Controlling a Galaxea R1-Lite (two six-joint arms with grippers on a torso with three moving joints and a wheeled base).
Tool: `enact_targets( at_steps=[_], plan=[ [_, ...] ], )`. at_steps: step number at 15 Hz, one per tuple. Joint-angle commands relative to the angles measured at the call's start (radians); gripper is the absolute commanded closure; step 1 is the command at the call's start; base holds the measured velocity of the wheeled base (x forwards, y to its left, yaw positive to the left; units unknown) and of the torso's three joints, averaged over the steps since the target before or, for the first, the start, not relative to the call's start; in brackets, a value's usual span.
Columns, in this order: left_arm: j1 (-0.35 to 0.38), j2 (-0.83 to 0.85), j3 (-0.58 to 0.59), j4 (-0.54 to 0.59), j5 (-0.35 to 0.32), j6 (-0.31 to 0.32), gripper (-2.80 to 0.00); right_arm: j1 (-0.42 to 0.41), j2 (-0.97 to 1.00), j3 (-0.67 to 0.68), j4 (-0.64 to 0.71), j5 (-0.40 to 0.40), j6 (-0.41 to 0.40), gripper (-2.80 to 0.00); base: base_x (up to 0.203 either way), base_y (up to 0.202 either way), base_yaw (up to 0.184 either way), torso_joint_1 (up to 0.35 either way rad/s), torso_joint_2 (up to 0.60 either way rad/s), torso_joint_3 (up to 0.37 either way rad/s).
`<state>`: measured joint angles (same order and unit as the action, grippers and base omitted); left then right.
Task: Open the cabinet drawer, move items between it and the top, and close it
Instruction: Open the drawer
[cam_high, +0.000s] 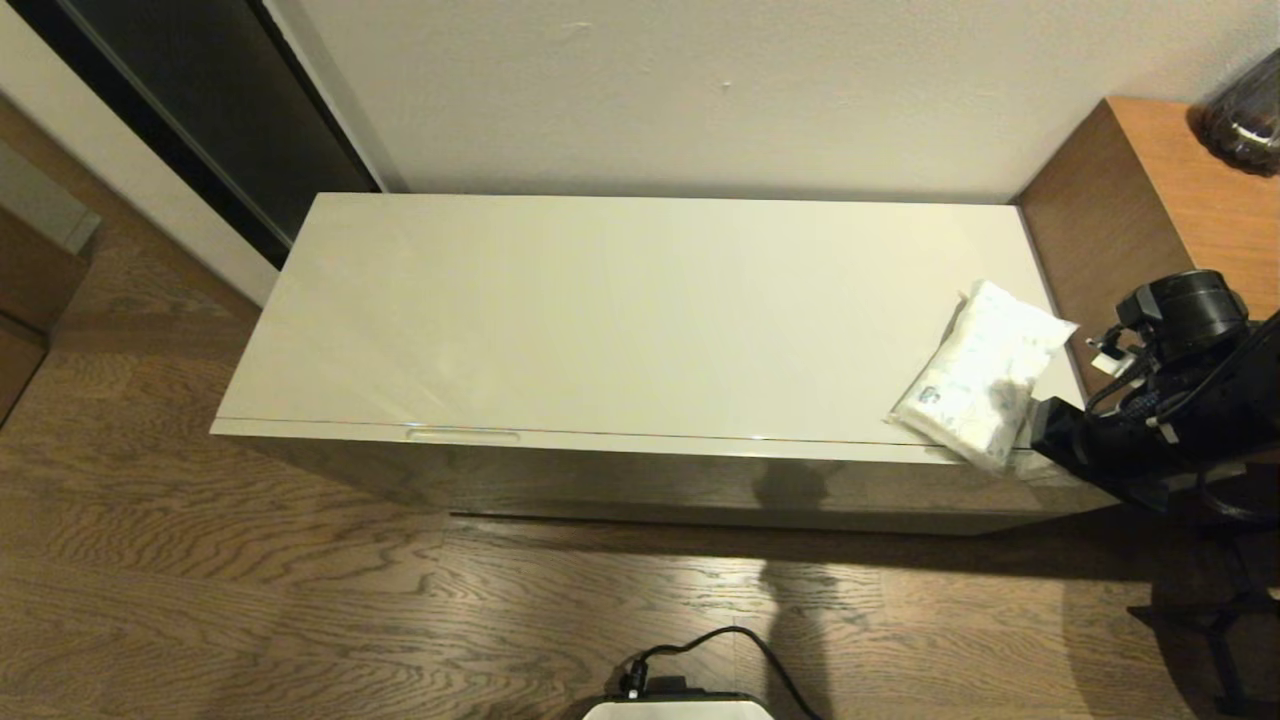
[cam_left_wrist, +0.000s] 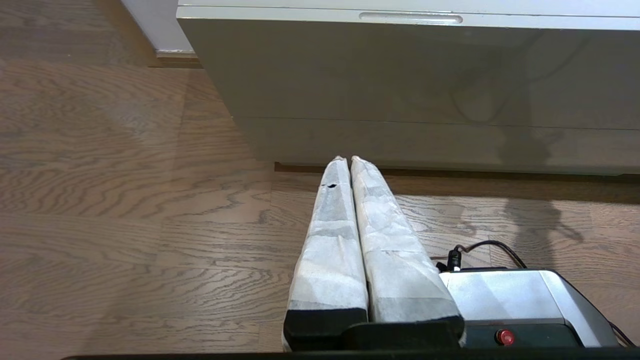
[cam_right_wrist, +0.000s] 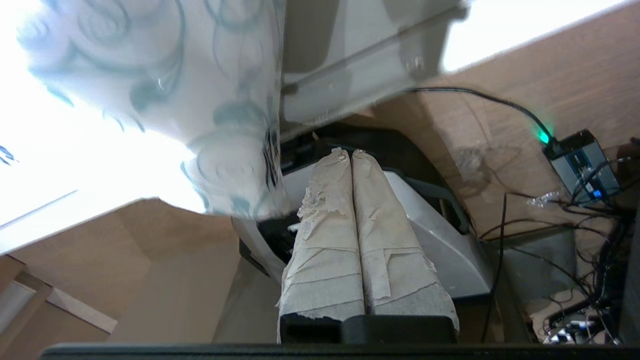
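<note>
The cabinet drawer sits pushed in flush under the top, with one recessed slot showing along its front edge; the same slot appears in the left wrist view. A white tissue pack in clear wrap lies at the top's right front corner, slightly over the edge. My right arm is just right of the pack, at the cabinet's front corner. The right gripper is shut and empty, with the pack close beside it. My left gripper is shut and empty, high over the floor before the cabinet.
A brown wooden side cabinet stands against the cabinet's right end, with a dark glass object on it. My base and its cable lie on the wood floor in front. A dark doorway is at the back left.
</note>
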<state>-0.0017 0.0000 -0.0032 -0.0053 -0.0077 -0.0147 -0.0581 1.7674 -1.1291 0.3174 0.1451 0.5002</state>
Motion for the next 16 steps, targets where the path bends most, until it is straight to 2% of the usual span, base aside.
enact_targets(
  at_steps=[1, 9, 16],
  plan=[
    [0.000, 0.002, 0.000, -0.001, 0.000, -0.001, 0.00, 0.001, 0.006, -0.021, 0.000, 0.001, 0.011, 0.00, 0.000, 0.000, 0.000, 0.000, 0.00, 0.000],
    [0.000, 0.002, 0.000, -0.001, 0.000, -0.001, 0.00, 0.010, 0.080, -0.113, 0.000, -0.001, 0.070, 0.00, 0.000, 0.000, 0.000, 0.000, 0.00, 0.000],
    [0.000, 0.002, 0.000, -0.001, 0.000, -0.001, 0.00, 0.023, 0.098, -0.104, 0.002, -0.002, 0.072, 0.00, 0.000, 0.000, 0.000, 0.000, 0.00, 0.000]
  ],
)
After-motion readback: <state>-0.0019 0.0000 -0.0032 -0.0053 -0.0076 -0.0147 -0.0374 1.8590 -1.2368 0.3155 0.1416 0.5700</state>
